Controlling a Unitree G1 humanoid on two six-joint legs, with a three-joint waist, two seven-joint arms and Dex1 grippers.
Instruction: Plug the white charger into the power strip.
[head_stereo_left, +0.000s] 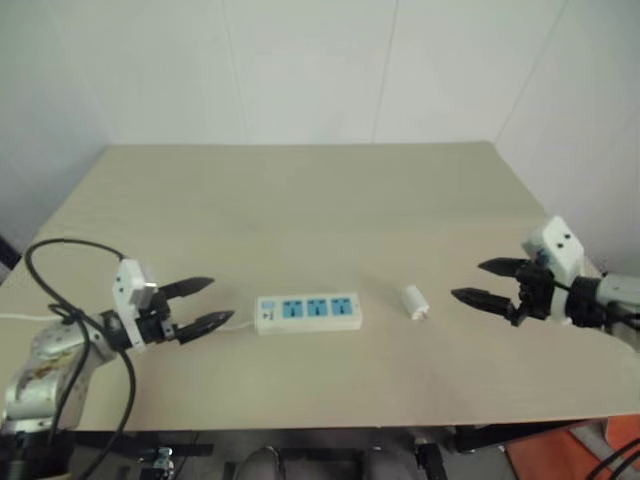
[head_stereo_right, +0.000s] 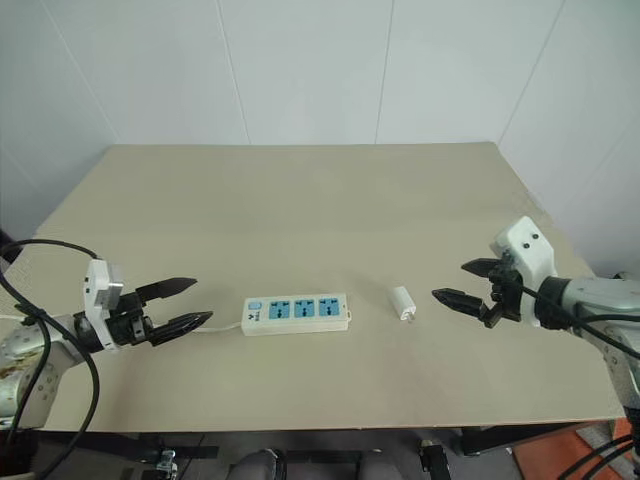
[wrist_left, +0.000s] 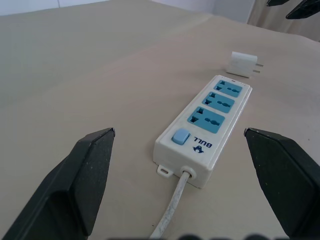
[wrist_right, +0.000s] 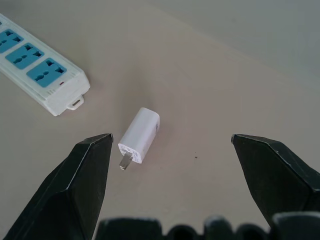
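Near the front edge of the tabletop (head_stereo_right: 300, 200), the left gripper (head_stereo_right: 185, 303) and right gripper (head_stereo_right: 462, 282) hang with fingers spread wide, holding nothing. Between them the power strip (head_stereo_right: 295, 312) lies flat, all three sockets unfilled. The white charger (head_stereo_right: 403, 302) lies on its side just beside the strip's right end, apart from it.

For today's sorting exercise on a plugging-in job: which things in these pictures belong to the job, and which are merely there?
Belong to the job:
- white charger, lying on its side, unplugged
- power strip, three blue sockets free
- left tool, open, by the strip's cord end
- right tool, open, near the charger

Merely there:
- table
- strip's thin cord
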